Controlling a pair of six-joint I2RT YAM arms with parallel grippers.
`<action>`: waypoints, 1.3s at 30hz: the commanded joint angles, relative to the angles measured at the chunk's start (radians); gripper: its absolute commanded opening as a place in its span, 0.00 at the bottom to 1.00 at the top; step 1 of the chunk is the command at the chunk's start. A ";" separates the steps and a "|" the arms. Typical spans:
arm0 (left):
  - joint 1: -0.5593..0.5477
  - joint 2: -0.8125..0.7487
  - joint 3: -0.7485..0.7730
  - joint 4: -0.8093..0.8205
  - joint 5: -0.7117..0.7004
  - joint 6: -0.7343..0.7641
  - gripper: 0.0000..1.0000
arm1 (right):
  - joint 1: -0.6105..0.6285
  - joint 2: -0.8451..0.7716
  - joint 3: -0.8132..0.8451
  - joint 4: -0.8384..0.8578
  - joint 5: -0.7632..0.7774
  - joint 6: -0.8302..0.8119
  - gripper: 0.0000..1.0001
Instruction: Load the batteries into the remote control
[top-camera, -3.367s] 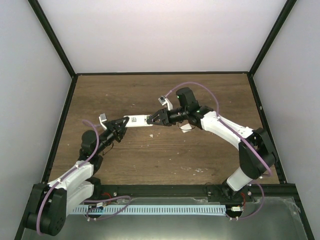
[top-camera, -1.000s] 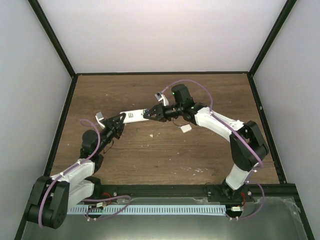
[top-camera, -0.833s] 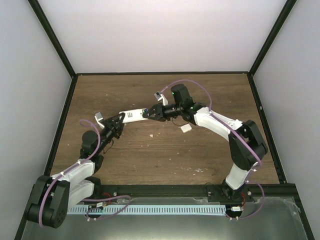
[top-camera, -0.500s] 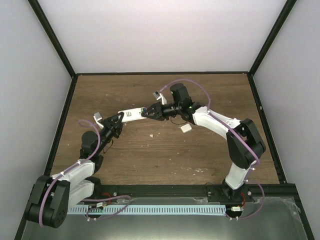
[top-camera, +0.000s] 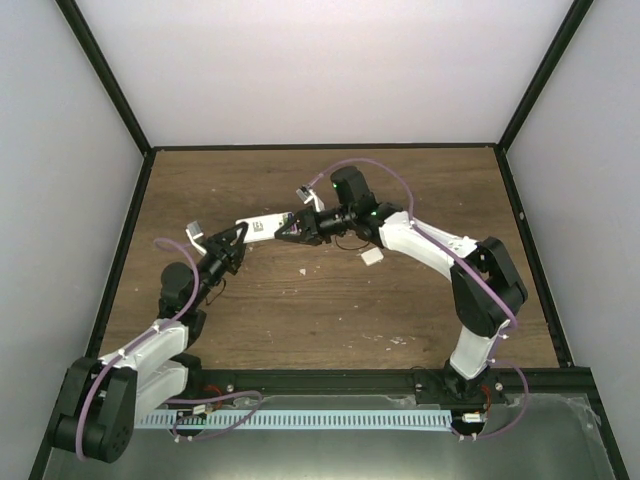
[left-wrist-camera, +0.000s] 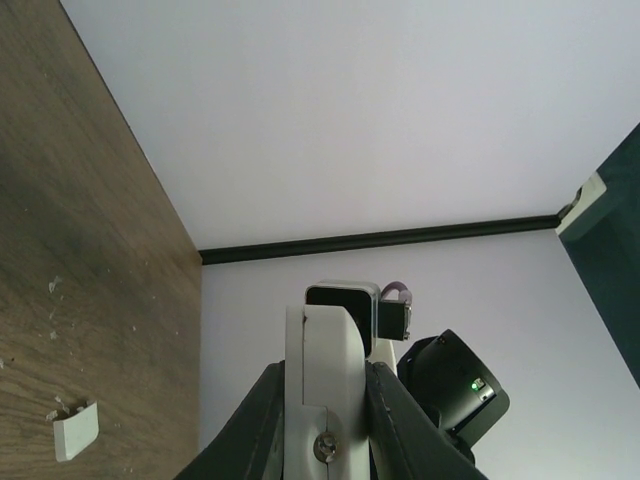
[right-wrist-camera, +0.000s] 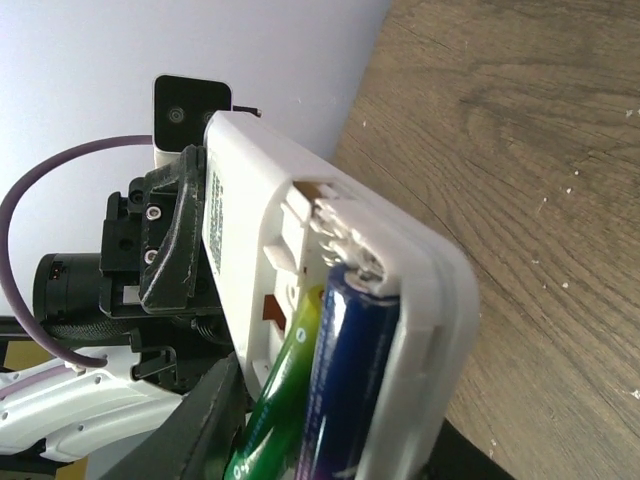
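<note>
The white remote control (top-camera: 262, 228) is held above the table between both grippers. My left gripper (top-camera: 234, 243) is shut on its left end; the left wrist view shows the remote (left-wrist-camera: 328, 370) edge-on between my gripper's (left-wrist-camera: 328, 410) dark fingers. My right gripper (top-camera: 291, 229) is closed round the right end. In the right wrist view the remote (right-wrist-camera: 260, 230) has its compartment open. The purple-blue battery (right-wrist-camera: 352, 390) lies seated in it. The green battery (right-wrist-camera: 285, 385) lies tilted beside it, its near end against my right gripper's (right-wrist-camera: 320, 445) left finger (right-wrist-camera: 195, 420).
A small white square piece (top-camera: 372, 257) lies on the brown table right of the remote, below the right arm; it also shows in the left wrist view (left-wrist-camera: 76, 430). A tiny white speck (top-camera: 303, 269) lies near it. Black frame rails edge the table.
Both grippers and the remote have shifted left and a little toward the back. The right arm has stretched further left. The right gripper has closed further; the left grip looks unchanged.
</note>
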 joint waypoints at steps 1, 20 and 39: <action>-0.034 -0.010 0.011 0.036 0.079 0.003 0.00 | 0.062 0.005 0.058 -0.018 -0.034 -0.036 0.28; -0.033 -0.054 -0.028 0.005 0.072 -0.036 0.00 | 0.013 -0.058 0.066 -0.108 0.003 -0.119 0.49; -0.033 -0.047 -0.030 -0.022 0.057 -0.080 0.00 | -0.031 -0.128 0.009 -0.160 -0.015 -0.152 0.52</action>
